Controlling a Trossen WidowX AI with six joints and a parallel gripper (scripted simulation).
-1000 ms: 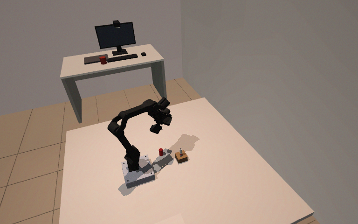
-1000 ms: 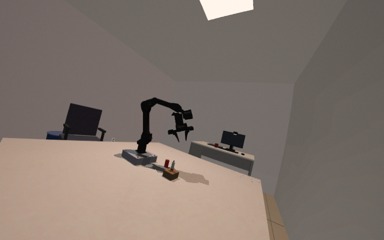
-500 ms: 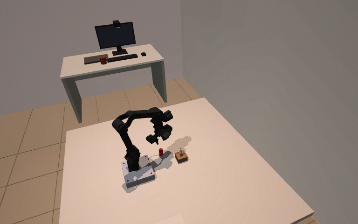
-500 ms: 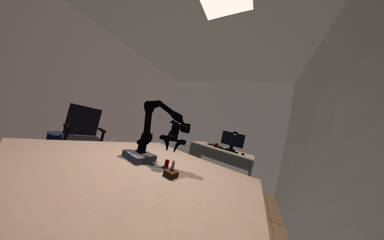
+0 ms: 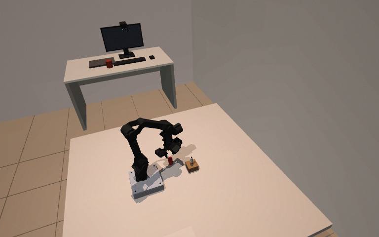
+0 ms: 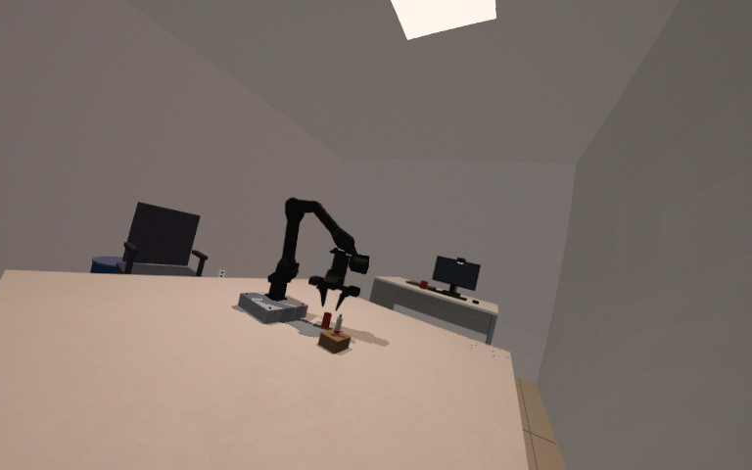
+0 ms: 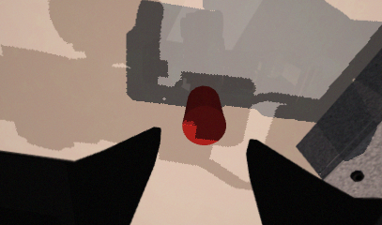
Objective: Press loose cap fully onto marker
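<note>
The red cap (image 5: pixel 170 160) (image 6: pixel 326 320) (image 7: pixel 204 114) stands upright on the table, between the robot's base and the holder block. The marker (image 5: pixel 191 160) (image 6: pixel 339 323) stands upright in the brown holder block (image 5: pixel 192 168) (image 6: pixel 333 342), its pale tip end up and bare. My gripper (image 6: pixel 330 306) (image 7: pixel 204 141) is open and points down above the cap, with nothing between its fingers. In the wrist view the cap shows between the two fingertips and a little beyond them. The marker and block are not in the wrist view.
The grey base plate (image 5: pixel 147 187) (image 6: pixel 269 313) (image 7: pixel 366 164) of the arm is close to the cap. The arm's shadow falls across the table (image 5: pixel 229 190) (image 6: pixel 194 378) around the cap. A desk (image 5: pixel 80 70) with a monitor (image 5: pixel 122 38) stands apart, behind the table.
</note>
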